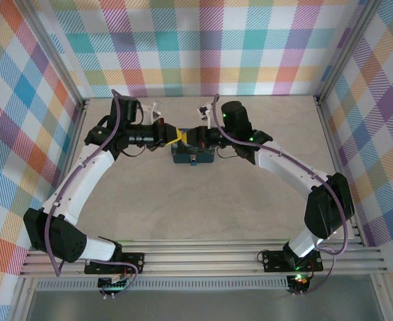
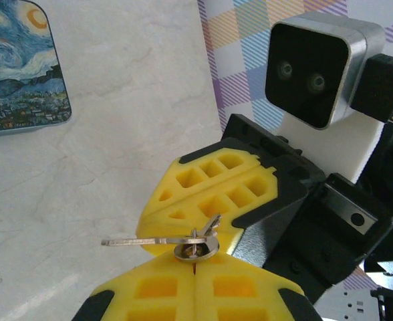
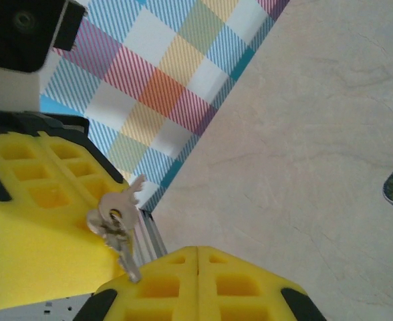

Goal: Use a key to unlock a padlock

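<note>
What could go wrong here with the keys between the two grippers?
The keys hang from the very tips of the shut left gripper, so they could slip and drop. The right gripper looks shut beside the key blade, not on it, so its grab may miss.

Plaid walls (image 1: pixel 203 47) (pastel), beige tabletop (image 1: pixel 203 200)

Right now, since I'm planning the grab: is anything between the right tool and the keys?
Nothing visible. The keys sit at the left tool's shut tips, and the right tool, also shut, is right beside them, one key's blade reaching its edge.
</note>
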